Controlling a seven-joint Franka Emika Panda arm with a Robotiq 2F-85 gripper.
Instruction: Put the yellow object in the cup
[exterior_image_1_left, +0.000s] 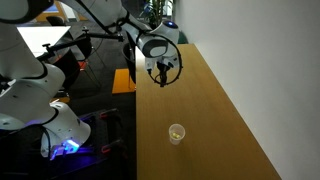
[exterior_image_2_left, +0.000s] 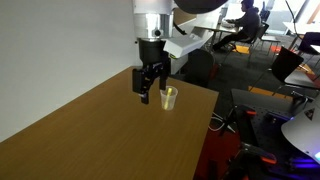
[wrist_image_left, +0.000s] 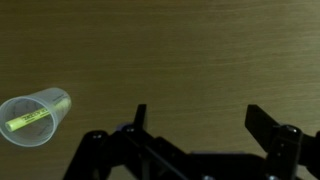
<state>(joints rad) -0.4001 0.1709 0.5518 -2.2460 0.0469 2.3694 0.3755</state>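
- Nearest the wrist camera, the hand (wrist_image_left: 198, 112) comes in from the bottom edge. Its two dark fingers (wrist_image_left: 262, 122) are spread wide and released, with only bare bench (wrist_image_left: 180, 50) between them.
- Left of the hand in that view is the cup (wrist_image_left: 36, 116), translucent and whitish, with its round rim turned toward the camera.
- Inside the cup stands the yellow stick (wrist_image_left: 27, 120), leaning against the wall. Its long axis slants gently from lower left to upper right in the wrist view.
- In an exterior view the hand (exterior_image_2_left: 150, 92) hangs over the wooden bench (exterior_image_2_left: 90, 130) with its fingers pointing down, just beside the upright cup (exterior_image_2_left: 169, 98). The cup stands near the bench's far corner. A yellow tint shows through its wall, and the stick can be seen standing steeply there.
- In an exterior view the cup (exterior_image_1_left: 177, 133) stands upright on the bench (exterior_image_1_left: 215, 110), and the hand (exterior_image_1_left: 163, 70) is farther along the wood.
- White arm links (exterior_image_1_left: 30, 95) rise beside the bench, with a blue glow (exterior_image_1_left: 68, 147) at their foot.
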